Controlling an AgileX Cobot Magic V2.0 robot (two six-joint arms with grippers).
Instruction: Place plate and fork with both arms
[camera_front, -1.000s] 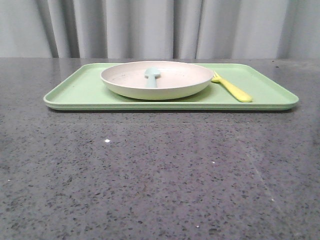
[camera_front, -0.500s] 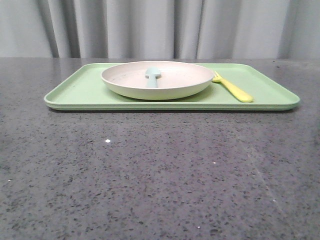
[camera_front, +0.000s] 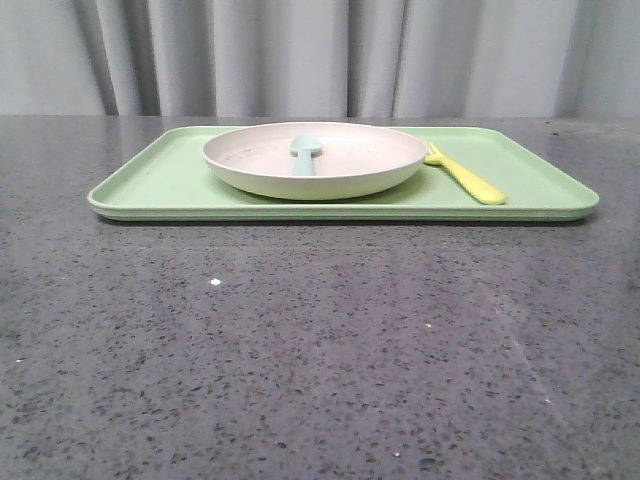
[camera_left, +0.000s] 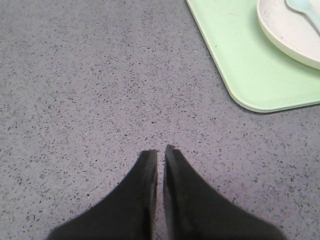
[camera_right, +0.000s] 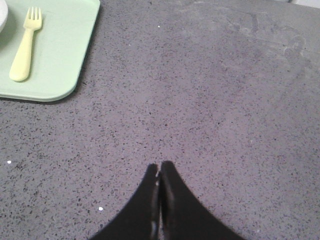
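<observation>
On the dark speckled worktop (camera_front: 320, 350) sits one light-green tray (camera_front: 160, 180), and on it one cream plate (camera_front: 315, 172), one yellow fork (camera_front: 465, 177) and one pale blue spoon (camera_front: 305, 152). From the front, the plate stands left of the tray's middle, with the spoon lying inside it. Only the spoon's bowl and a short stretch of handle show above the near rim; the rest is hidden by the plate's wall. The fork lies flat on the tray just to the right of the plate. Its tines point away from the robot and toward the plate, where they are hard to make out against the rim, and its handle runs back toward the robot and to the right. Whether the tines touch the plate cannot be told.

Neither arm shows in the front view. The left wrist view shows the left pincer (camera_left: 161, 152) over bare worktop, its fingers nearly together with only a thin slit between them, holding nothing; the tray corner, part of the plate and the spoon's tip are cut off at the picture's edge. The right wrist view shows the right pincer (camera_right: 159, 168) with its fingertips pressed together, empty, over bare worktop well apart from the tray. The whole fork shows there, while only a sliver of the plate does.
</observation>
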